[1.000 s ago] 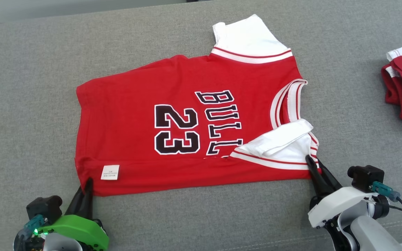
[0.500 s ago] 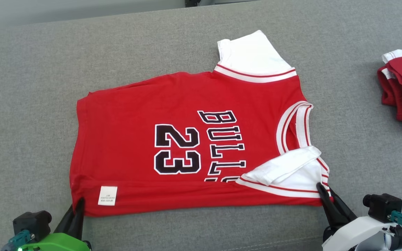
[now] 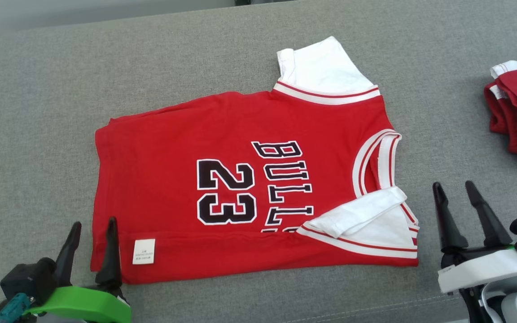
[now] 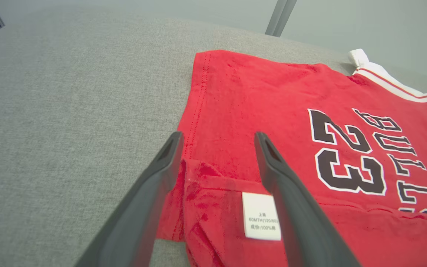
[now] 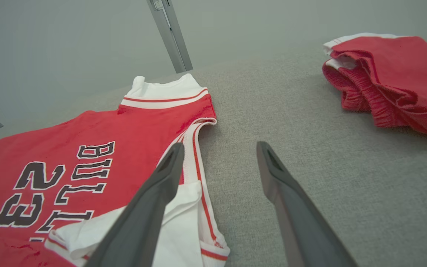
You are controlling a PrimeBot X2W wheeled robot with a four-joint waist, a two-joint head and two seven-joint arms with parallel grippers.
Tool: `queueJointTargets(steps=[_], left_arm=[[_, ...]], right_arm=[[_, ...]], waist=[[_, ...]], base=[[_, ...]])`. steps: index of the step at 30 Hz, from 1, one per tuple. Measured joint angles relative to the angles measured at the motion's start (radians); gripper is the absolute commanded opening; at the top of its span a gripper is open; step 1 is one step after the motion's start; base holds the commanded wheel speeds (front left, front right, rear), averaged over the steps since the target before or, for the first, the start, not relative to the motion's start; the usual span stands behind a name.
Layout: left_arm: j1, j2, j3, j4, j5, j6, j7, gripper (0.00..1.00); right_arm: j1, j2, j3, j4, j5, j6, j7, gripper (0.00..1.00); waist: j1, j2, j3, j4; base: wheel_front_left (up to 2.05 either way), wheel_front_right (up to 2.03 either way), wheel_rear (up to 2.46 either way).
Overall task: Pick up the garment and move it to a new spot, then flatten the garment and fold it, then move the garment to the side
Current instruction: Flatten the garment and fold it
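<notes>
Now we judge ourselves mid-fold: the red Bulls jersey point(image 3: 222, 130) lies on the grey cloth surface point(image 3: 38, 112), near edge turned over. Left gripper point(image 3: 94, 223) and right gripper point(image 3: 453, 185) stand released at its near corners; next we need fresh grips.

The left gripper point(image 3: 94, 223) has its jaws spread wide, with the fingers pointing forward. The right gripper point(image 3: 453, 185) is the same, jaws apart and empty.
</notes>
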Motion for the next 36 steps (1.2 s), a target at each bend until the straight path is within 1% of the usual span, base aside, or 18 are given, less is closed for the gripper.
queueJointTargets(steps=[6,8,13,16,20,24,28,31,36], left_arm=[[-0.062,0.006,0.011,-0.041,0.062,0.021,-0.09,1.0],[-0.086,0.009,0.013,-0.052,0.08,0.029,-0.102,1.0],[-0.139,0.015,0.007,-0.053,0.096,0.039,-0.102,1.0],[-0.192,0.02,-0.007,-0.052,0.106,0.032,-0.096,1.0],[-0.318,0.029,-0.009,-0.031,0.106,0.016,-0.067,1.0],[-0.461,0.053,-0.011,0.074,0.08,-0.022,0.003,1.0],[-0.579,0.079,-0.017,0.223,0.049,-0.063,0.087,1.0],[-0.636,0.088,-0.019,0.338,0.018,-0.089,0.137,1.0],[-0.685,0.096,-0.021,0.491,-0.014,-0.113,0.186,1.0]], right_arm=[[-0.032,0.025,-0.047,-0.094,-0.063,0.0,-0.031,1.0],[-0.037,0.032,-0.051,-0.116,-0.074,0.0,-0.032,1.0],[-0.048,0.047,-0.049,-0.134,-0.086,0.0,-0.023,1.0],[-0.05,0.055,-0.042,-0.14,-0.088,0.0,-0.019,1.0],[-0.069,0.06,-0.035,-0.146,-0.083,0.0,-0.019,1.0],[-0.109,0.064,-0.011,-0.141,-0.074,0.0,-0.023,1.0],[-0.146,0.07,0.017,-0.126,-0.067,0.0,-0.032,1.0],[-0.164,0.072,0.025,-0.106,-0.062,0.0,-0.042,1.0],[-0.184,0.074,0.035,-0.075,-0.055,0.0,-0.056,1.0]], waist=[[0.0,0.0,-0.013,-0.004],[0.0,0.0,-0.016,-0.005],[0.0001,0.0,-0.016,-0.01],[0.0,0.0,-0.012,-0.014],[0.0,0.0,0.011,-0.017],[0.0,0.0,0.048,-0.024],[0.0,0.0,0.09,-0.041],[0.0,0.0,0.121,-0.056],[0.0,0.0,0.162,-0.083]], base=[[0.0,0.0,0.0],[0.0,0.0,0.0],[0.0,0.0,0.0],[0.0,0.0,0.0],[0.0,0.0,0.0],[0.0,0.0,0.0],[0.0,0.0,0.0],[0.0,0.0,0.0],[0.0,0.0,0.0]])
